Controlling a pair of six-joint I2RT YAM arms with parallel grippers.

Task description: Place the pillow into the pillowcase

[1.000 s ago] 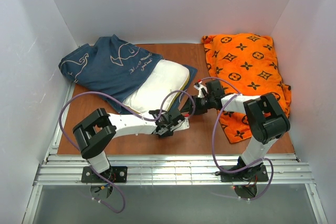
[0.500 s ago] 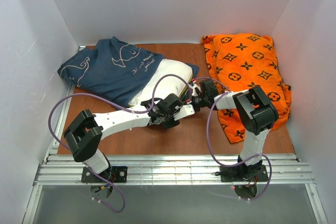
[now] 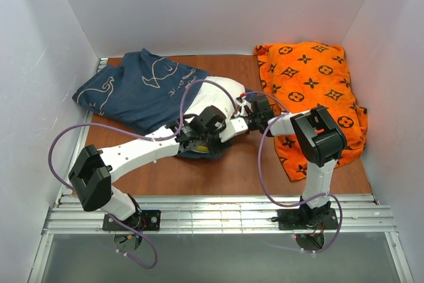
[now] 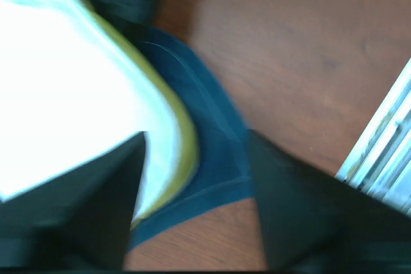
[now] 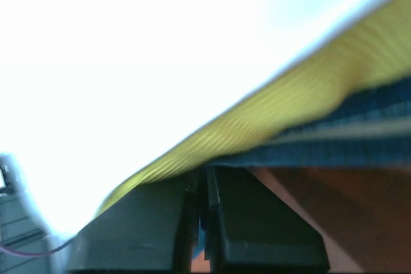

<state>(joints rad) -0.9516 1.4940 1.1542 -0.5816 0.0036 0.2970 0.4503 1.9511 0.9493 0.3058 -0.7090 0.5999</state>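
The white pillow (image 3: 224, 91) with a yellow edge band lies mid-table, its far end inside the navy pillowcase (image 3: 139, 91). My left gripper (image 3: 194, 142) hovers open at the pillow's near edge. In the left wrist view the gripper (image 4: 192, 219) straddles the pillow (image 4: 64, 81) and the pillowcase hem (image 4: 215, 158) without holding either. My right gripper (image 3: 244, 113) is at the pillow's right corner. Its wrist view shows the gripper (image 5: 204, 181) shut under the pillow (image 5: 160, 62), a sliver of blue pillowcase (image 5: 359, 142) pinched between the fingers.
An orange cushion (image 3: 311, 87) with a dark monogram pattern fills the back right of the table. White walls enclose the wooden table (image 3: 252, 170) on three sides. A metal rail (image 3: 218, 213) runs along the near edge, also showing as the rail (image 4: 385, 152) beside my left fingers.
My left gripper opened, letting go, and moved slightly toward the back and right at the pillow's near edge. My right gripper closed at the pillow's right corner. The near part of the pillow and case came down toward the front.
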